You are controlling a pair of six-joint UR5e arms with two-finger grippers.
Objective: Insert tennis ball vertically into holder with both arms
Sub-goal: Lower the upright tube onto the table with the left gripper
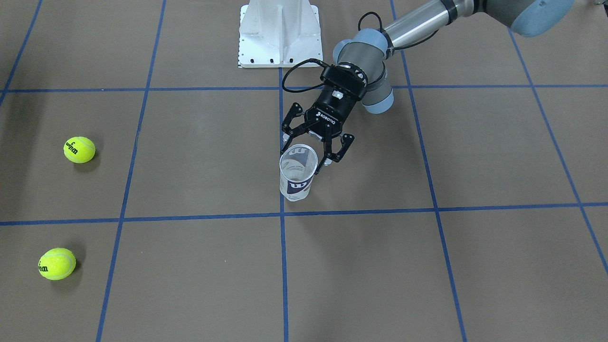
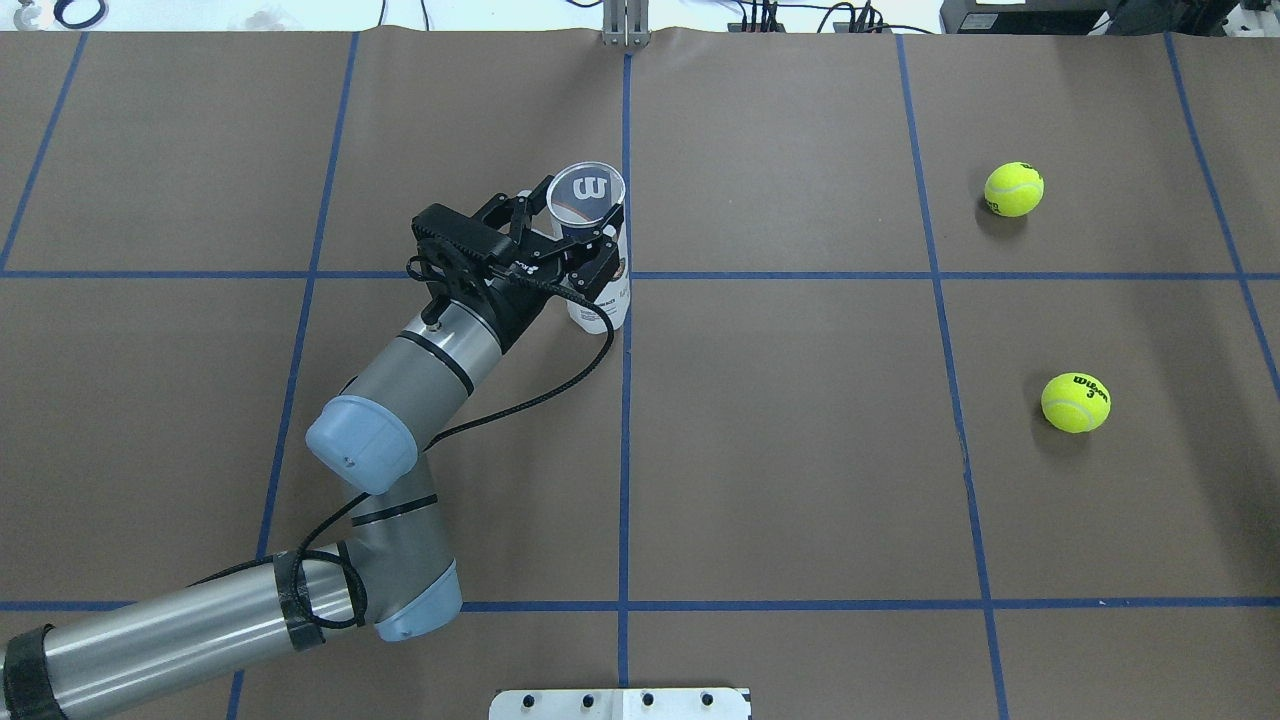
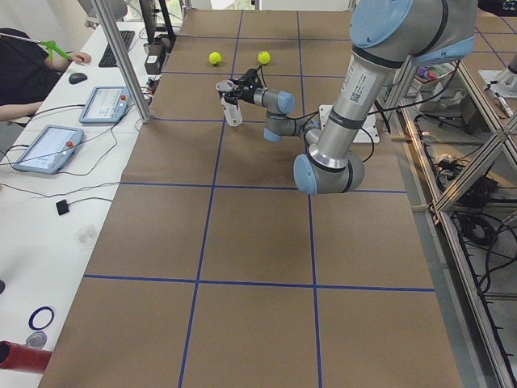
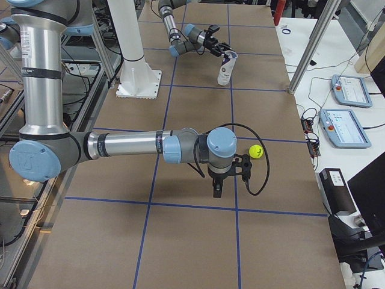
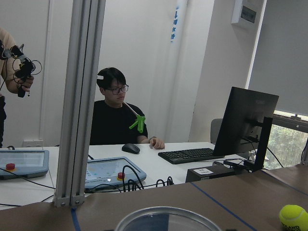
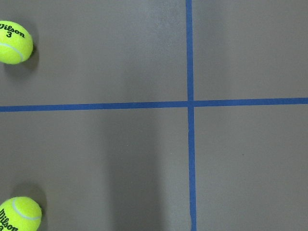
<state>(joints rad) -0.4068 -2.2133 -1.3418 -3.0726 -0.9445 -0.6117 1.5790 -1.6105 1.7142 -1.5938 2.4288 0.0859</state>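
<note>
Left hand (image 1: pixel 304 153), marked ROBOTIQ on its black body, pinches the upper part of the holder (image 1: pixel 297 185). The holder is held upright just above the tabletop (image 1: pixel 380 266), beside a crossing of blue tape lines (image 1: pixel 283 266) and in front of the white base (image 1: pixel 280 33). A white W shows on its navy label. Two tennis balls (image 1: pixel 79 149), printed Wilson, one with a 3, lie well apart from it on the robot's right. Right hand (image 4: pixel 224 183) hangs near them, pointing down; it is spread wide.

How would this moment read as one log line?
left gripper: around upright clear plastic tennis-ball can | right gripper: pointing down near yellow tennis balls | can: empty
</note>
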